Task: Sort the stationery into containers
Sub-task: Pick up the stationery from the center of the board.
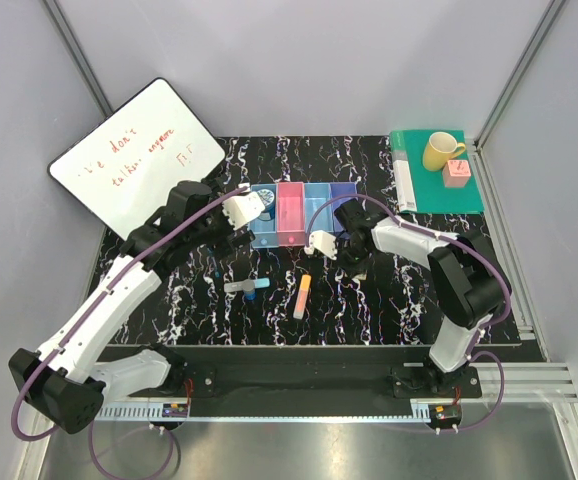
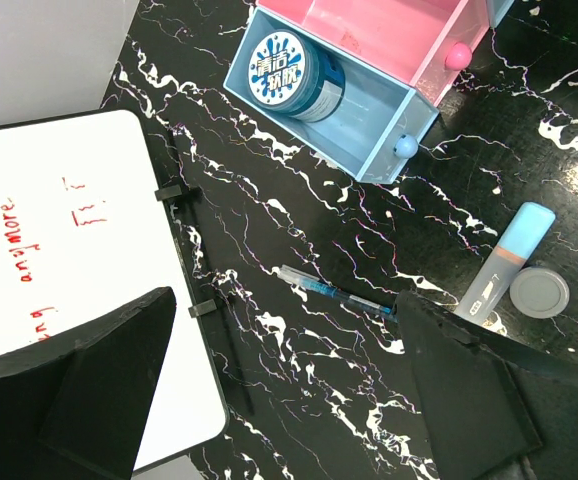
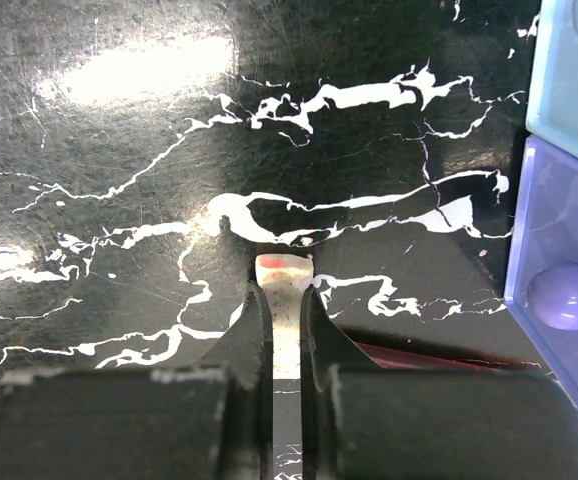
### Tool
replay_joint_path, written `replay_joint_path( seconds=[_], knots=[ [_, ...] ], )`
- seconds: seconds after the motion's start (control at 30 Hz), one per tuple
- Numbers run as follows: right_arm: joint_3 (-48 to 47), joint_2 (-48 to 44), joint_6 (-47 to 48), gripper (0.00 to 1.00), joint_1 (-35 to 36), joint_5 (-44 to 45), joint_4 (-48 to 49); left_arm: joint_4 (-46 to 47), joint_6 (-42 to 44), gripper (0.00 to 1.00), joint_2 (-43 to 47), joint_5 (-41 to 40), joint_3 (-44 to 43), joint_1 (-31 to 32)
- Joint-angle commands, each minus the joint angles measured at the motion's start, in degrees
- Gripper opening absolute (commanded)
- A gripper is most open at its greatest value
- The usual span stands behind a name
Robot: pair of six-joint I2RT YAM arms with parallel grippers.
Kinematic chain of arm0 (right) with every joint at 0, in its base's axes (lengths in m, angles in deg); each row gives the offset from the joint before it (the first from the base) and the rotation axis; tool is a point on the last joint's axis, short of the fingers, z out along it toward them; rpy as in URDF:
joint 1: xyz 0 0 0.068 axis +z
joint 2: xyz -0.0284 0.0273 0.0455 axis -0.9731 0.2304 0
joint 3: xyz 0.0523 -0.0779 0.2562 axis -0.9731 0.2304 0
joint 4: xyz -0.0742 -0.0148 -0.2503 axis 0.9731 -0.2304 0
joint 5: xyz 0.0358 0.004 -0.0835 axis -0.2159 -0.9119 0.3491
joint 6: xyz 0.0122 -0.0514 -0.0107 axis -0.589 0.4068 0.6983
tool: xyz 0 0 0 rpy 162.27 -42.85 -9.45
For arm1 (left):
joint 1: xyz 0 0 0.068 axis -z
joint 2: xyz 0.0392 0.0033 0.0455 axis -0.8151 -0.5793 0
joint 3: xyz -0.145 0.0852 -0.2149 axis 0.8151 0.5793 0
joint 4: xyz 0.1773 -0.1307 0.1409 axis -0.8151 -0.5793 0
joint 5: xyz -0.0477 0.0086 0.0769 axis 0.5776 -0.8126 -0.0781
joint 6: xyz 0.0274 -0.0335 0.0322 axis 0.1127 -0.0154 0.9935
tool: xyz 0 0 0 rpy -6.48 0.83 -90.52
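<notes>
From above, a whiteboard (image 1: 134, 165) with red writing leans at the far left, and a green book (image 1: 439, 190) carrying a yellow mug (image 1: 441, 150) and a pink cube (image 1: 457, 173) lies at the far right, well apart from the work. The containers (image 1: 304, 212), four joined bins, sit mid-table on the black marbled table (image 1: 389, 310). The left gripper (image 1: 234, 238) hangs just beside their left end and the right gripper (image 1: 355, 262) just in front of their right end. An orange-yellow bar (image 1: 302, 297) and a grey marker (image 1: 246, 286) lie on the open surface between the arms. In the left wrist view the fingers (image 2: 99, 400) are spread wide with nothing between them. Below them a blue pen (image 2: 334, 292) lies slantwise, and the marker, with its cyan tip, touches a grey round disc (image 2: 539, 292). A blue round bottle (image 2: 294, 80) stands upright in the light blue bin (image 2: 389, 125), next to the pink bin (image 2: 389, 30). The whiteboard edge crowds the left side. In the right wrist view the fingers (image 3: 254, 340) pinch a small white eraser (image 3: 282, 285), smudged red at its tip, close above the table. Whether it touches the surface I cannot tell. A red pen (image 3: 419, 355) lies just to the right, with the purple bin (image 3: 569, 250) beyond it.
</notes>
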Motion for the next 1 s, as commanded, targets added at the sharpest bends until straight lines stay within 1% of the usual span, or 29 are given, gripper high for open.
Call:
replay_joint_path(
  seconds=[0.0,0.6,0.8,0.97],
  knots=[
    [0.0,-1.2,-1.3,0.0,1.1,1.0,1.7,1.5,0.2,0.99,-0.2,-1.1,-1.7,-0.3],
    [-9.4,-6.5,-1.7,0.02,2.1,1.1,-5.5,1.5,0.9,0.99,0.1,-1.6,-0.6,-0.3],
    [-16.7,-5.9,-2.2,0.02,2.8,0.9,-6.2,1.6,0.4,0.99,0.0,-1.6,0.1,-0.3],
    [-25.0,-1.8,-2.3,0.02,3.6,1.2,-6.3,3.1,-1.7,0.99,0.6,-2.3,1.0,-0.8]
  ],
)
